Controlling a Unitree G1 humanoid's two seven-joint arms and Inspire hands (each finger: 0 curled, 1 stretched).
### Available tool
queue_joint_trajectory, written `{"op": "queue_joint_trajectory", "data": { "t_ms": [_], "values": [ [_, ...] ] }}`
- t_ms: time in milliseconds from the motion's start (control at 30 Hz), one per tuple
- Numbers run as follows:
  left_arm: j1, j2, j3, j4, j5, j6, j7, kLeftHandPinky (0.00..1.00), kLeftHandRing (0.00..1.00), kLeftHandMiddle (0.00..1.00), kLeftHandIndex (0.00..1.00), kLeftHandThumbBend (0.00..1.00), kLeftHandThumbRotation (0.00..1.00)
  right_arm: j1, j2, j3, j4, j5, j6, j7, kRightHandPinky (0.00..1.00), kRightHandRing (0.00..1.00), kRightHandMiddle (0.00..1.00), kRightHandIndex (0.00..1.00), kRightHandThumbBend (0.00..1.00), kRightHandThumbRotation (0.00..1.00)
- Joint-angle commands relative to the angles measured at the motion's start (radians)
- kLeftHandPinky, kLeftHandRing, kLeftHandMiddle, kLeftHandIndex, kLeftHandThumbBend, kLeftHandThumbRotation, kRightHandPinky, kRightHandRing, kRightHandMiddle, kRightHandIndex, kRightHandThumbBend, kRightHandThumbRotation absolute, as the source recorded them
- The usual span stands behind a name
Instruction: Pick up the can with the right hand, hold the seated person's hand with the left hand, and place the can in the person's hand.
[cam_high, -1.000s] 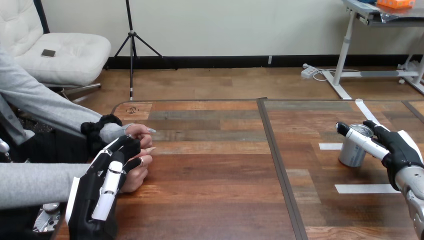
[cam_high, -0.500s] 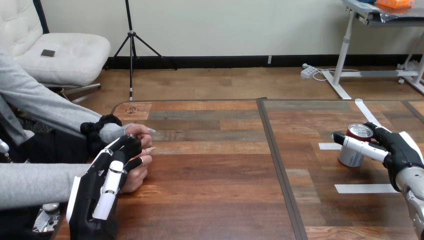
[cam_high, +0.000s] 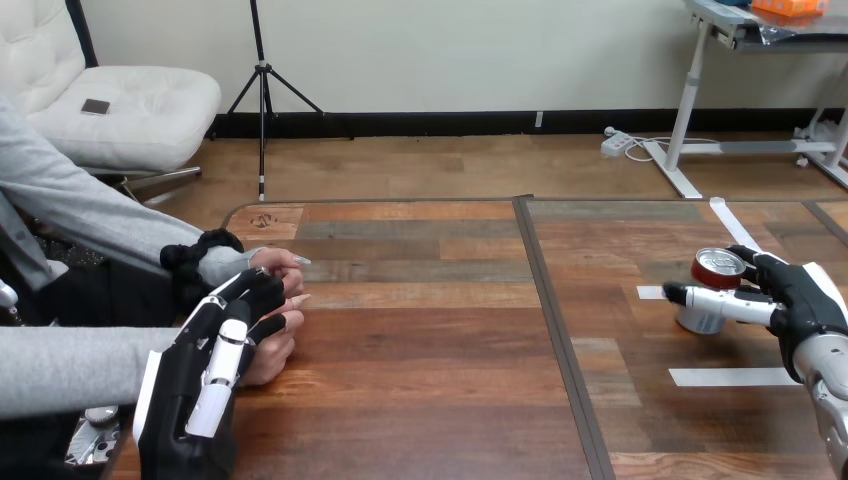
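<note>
Grasp closing: can (cam_high: 712, 290), upright, stands between still-open fingers and thumb of the right hand (cam_high: 800, 300), just ahead of its palm.
Left hand (cam_high: 190, 390) is laid near-straight against the person's hand (cam_high: 268, 358) at its fingertips, not clasped; lifting the can is called for next.
</note>
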Motion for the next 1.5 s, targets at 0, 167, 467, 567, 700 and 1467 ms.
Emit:
{"op": "queue_joint_trajectory", "data": {
  "t_ms": [0, 167, 467, 567, 700, 1467],
  "values": [
    [-0.069, 0.011, 0.007, -0.005, -0.004, -0.023, -0.002, 0.76, 0.80, 0.76, 0.74, 0.33, 0.64, -0.040, 0.019, -0.005, -0.018, 0.007, -0.005, -0.018, 0.78, 0.86, 0.87, 0.87, 0.99, 0.05],
    [-0.065, 0.014, 0.003, -0.015, 0.001, -0.012, 0.000, 0.76, 0.80, 0.76, 0.74, 0.32, 0.64, -0.039, 0.019, 0.005, -0.017, -0.007, -0.012, -0.037, 0.70, 0.80, 0.85, 0.85, 0.97, 0.01],
    [-0.066, 0.018, 0.002, -0.012, -0.005, -0.013, -0.014, 0.80, 0.83, 0.77, 0.75, 0.30, 0.65, -0.041, 0.019, 0.012, -0.014, -0.015, -0.012, -0.055, 0.64, 0.74, 0.80, 0.82, 0.92, 0.00],
    [-0.067, 0.017, 0.003, -0.010, 0.003, -0.019, -0.006, 0.80, 0.82, 0.77, 0.75, 0.29, 0.65, -0.042, 0.018, 0.019, -0.014, -0.024, -0.011, -0.065, 0.66, 0.75, 0.80, 0.81, 0.91, 0.00],
    [-0.068, 0.016, 0.003, -0.010, 0.000, -0.019, -0.007, 0.81, 0.82, 0.77, 0.74, 0.29, 0.66, -0.044, 0.018, 0.023, -0.013, -0.029, -0.009, -0.069, 0.71, 0.77, 0.79, 0.80, 0.89, 0.00],
    [-0.074, 0.013, 0.004, 0.008, -0.006, -0.036, -0.008, 0.78, 0.80, 0.76, 0.73, 0.33, 0.65, -0.045, 0.020, 0.031, -0.016, -0.034, -0.014, -0.096, 0.72, 0.75, 0.74, 0.77, 0.89, 0.00]
  ]
}}
